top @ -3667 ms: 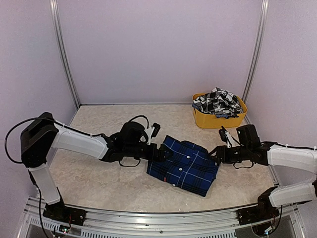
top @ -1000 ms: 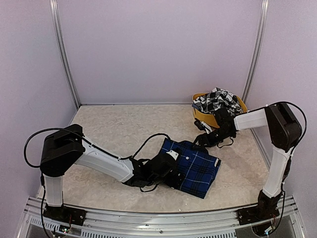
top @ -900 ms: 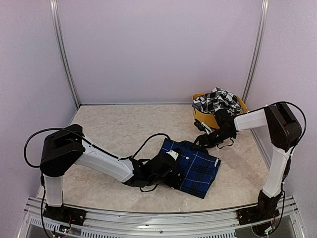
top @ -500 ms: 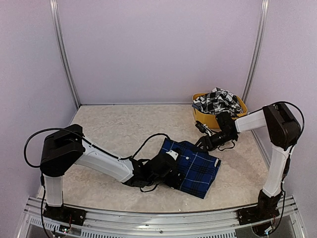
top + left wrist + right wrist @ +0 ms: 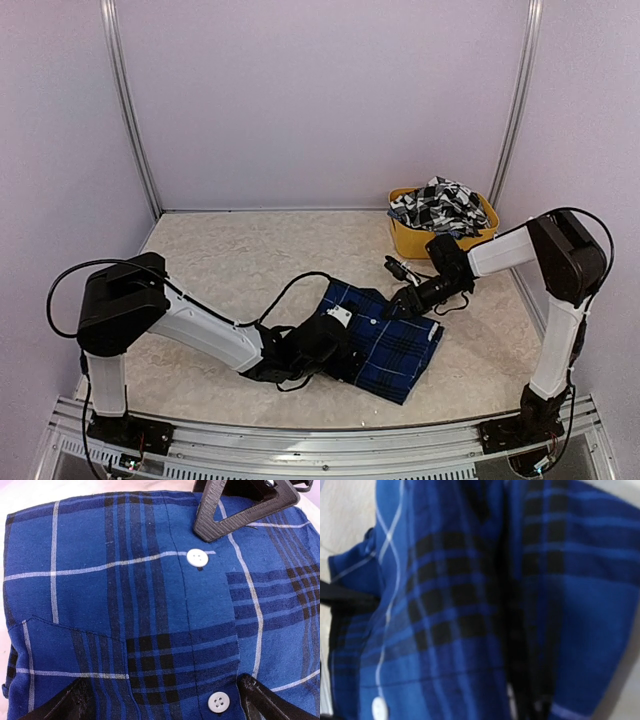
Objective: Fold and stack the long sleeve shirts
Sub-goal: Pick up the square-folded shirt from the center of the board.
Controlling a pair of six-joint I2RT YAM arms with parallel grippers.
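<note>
A royal blue plaid shirt (image 5: 390, 342) lies folded on the table, right of centre. My left gripper (image 5: 333, 336) rests on its left part. In the left wrist view its fingers (image 5: 64, 704) stand wide apart, flat on the blue plaid shirt (image 5: 150, 580), gripping nothing. My right gripper (image 5: 402, 300) is down at the shirt's far edge, and one of its fingers (image 5: 240, 505) lies over the cloth near a button. Blurred blue cloth (image 5: 470, 605) fills the right wrist view and hides those jaws. A black-and-white checked shirt (image 5: 440, 204) is heaped in the tub.
The yellow tub (image 5: 420, 243) stands at the back right, just behind my right forearm. Pale walls and metal posts (image 5: 128, 110) enclose the table. A metal rail (image 5: 300, 440) runs along the near edge.
My right gripper has moved left, from in front of the tub down onto the blue shirt's far edge. The shirt and left gripper shifted slightly nearer.
</note>
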